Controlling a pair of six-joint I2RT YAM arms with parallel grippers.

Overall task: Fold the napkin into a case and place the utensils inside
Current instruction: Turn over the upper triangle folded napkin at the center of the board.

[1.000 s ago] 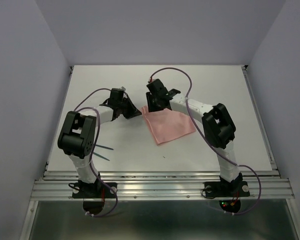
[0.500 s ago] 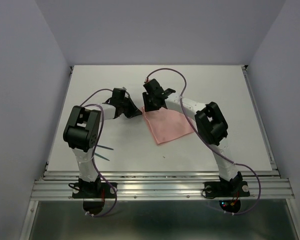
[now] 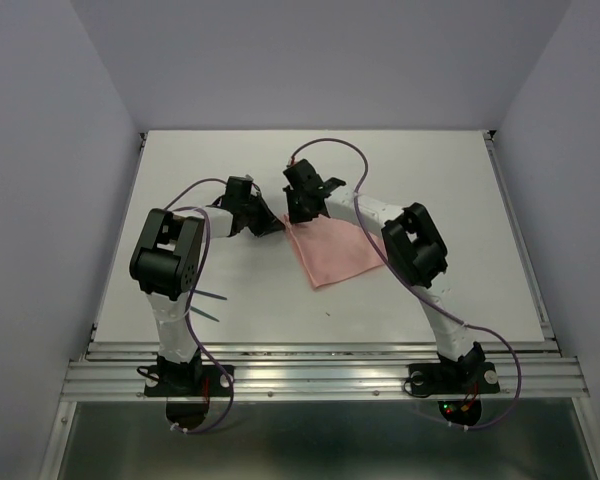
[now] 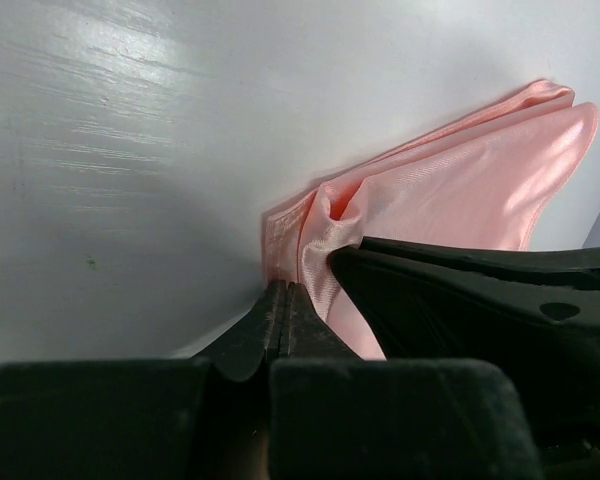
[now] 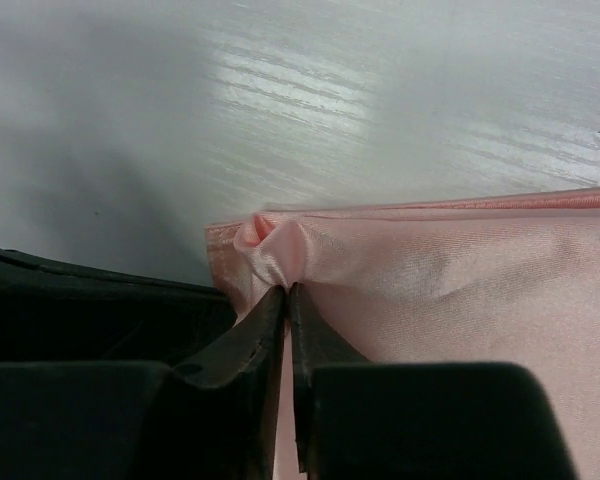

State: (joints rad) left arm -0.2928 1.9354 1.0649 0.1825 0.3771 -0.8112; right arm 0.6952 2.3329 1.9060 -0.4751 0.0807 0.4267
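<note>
The salmon-pink napkin [image 3: 337, 251] lies flat on the white table, folded into a layered rectangle. Both grippers meet at its far left corner. My left gripper [image 3: 273, 226] is shut with its tips pinching the corner hem [image 4: 283, 228]. My right gripper [image 3: 298, 213] is shut on a small bunched pinch of the cloth [image 5: 280, 250] right beside it. Each wrist view shows the other gripper's black fingers close by, in the left wrist view [image 4: 460, 290] and in the right wrist view [image 5: 90, 290]. The teal utensils [image 3: 211, 298] lie near my left arm's base, partly hidden by the arm.
Purple cables [image 3: 330, 145] loop over both arms. The table's metal rail [image 3: 320, 375] runs along the near edge, and grey walls close in the left, right and back.
Both arms' elbows have swung inward and the right gripper has edged slightly toward the left. The napkin's corner stays pinched and the cloth has barely shifted.
</note>
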